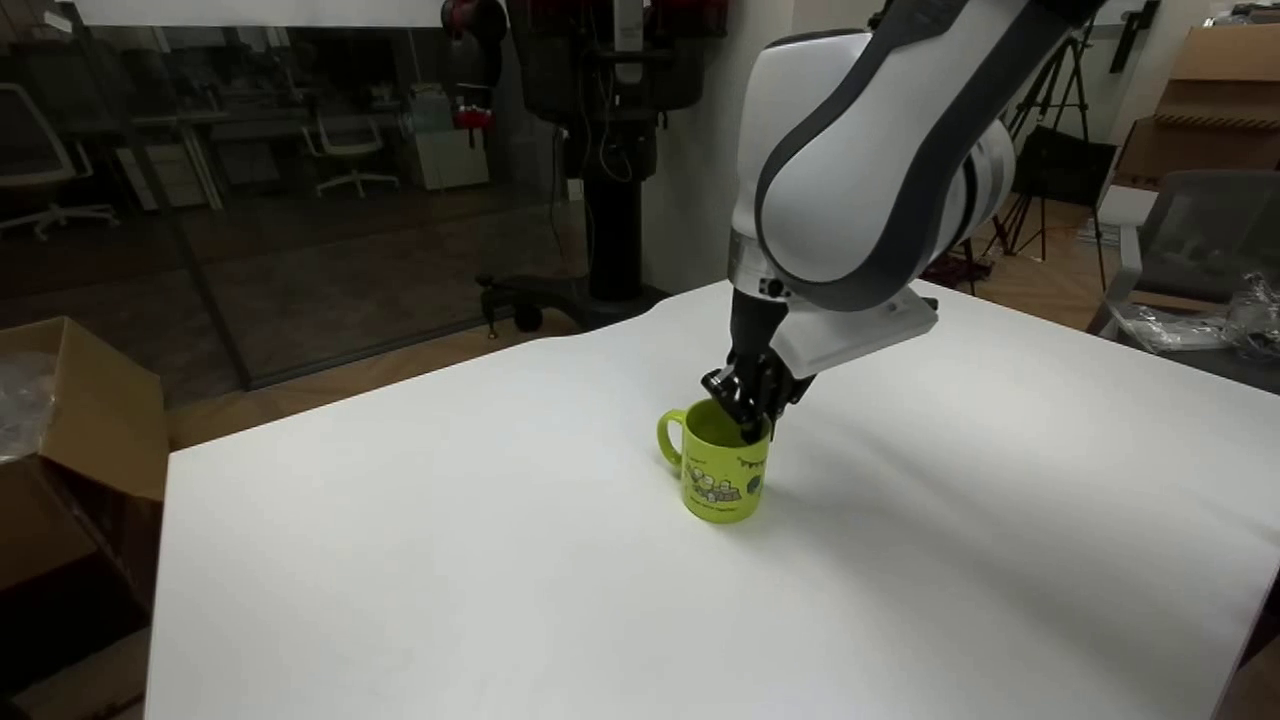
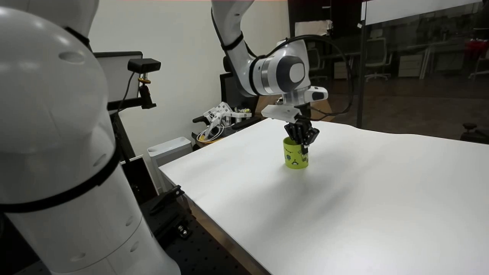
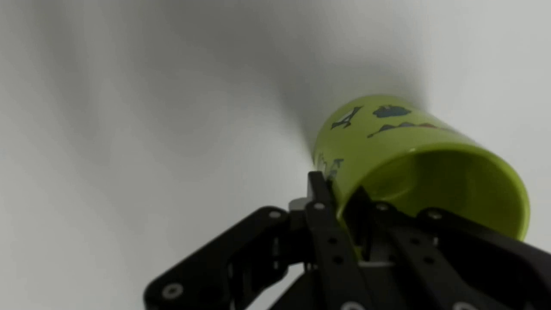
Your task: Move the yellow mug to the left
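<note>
The yellow mug is lime green with dark printed drawings. It appears to stand upright on the white table in both exterior views. Its handle shows in an exterior view, on the side away from the gripper. My gripper points down at the mug's rim. In the wrist view the gripper has one finger inside the mug and one outside, pinching the wall between them. The tip of the inner finger is partly dark against the mug's inside. The mug's inside holds nothing that I can see.
The white table extends on all sides of the mug. An open cardboard box stands beyond a table edge. The robot's base and a grey bin stand beside the table. A chair is near another edge.
</note>
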{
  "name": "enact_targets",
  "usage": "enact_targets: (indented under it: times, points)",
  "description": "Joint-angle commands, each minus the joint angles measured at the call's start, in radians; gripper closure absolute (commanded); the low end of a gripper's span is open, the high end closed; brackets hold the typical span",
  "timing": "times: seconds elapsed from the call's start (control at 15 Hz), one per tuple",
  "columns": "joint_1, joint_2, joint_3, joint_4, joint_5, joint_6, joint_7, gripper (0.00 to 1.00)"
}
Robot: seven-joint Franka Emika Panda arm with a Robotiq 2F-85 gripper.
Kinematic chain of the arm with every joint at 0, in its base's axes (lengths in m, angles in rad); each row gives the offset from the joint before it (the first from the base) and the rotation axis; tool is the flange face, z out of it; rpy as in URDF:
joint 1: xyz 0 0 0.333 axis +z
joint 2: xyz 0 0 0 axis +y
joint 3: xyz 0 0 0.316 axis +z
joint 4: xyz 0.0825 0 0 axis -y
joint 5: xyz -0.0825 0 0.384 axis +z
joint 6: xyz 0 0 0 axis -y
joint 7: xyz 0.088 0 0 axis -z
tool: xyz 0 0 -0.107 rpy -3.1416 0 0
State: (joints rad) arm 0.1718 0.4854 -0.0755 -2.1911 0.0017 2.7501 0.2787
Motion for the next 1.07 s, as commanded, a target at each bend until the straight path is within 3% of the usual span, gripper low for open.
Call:
enact_targets:
  times: [0.0, 0.53, 0.67, 0.87, 0.93, 1.0]
  points:
    - [-0.018, -0.044, 0.013, -0.048, 0.019, 0.011, 0.008, 0.52]
    - [0.024, -0.119, -0.053, -0.097, -0.042, 0.053, 0.050, 0.01]
    - [0.007, -0.155, -0.034, -0.117, -0.040, 0.054, 0.015, 0.00]
    - [-0.142, -0.204, 0.146, -0.130, 0.123, 0.009, -0.246, 0.00]
    - [-0.066, -0.143, 0.058, -0.092, 0.043, 0.034, -0.120, 0.00]
    - [-0.100, -0.160, 0.103, -0.099, 0.088, 0.023, -0.185, 0.00]
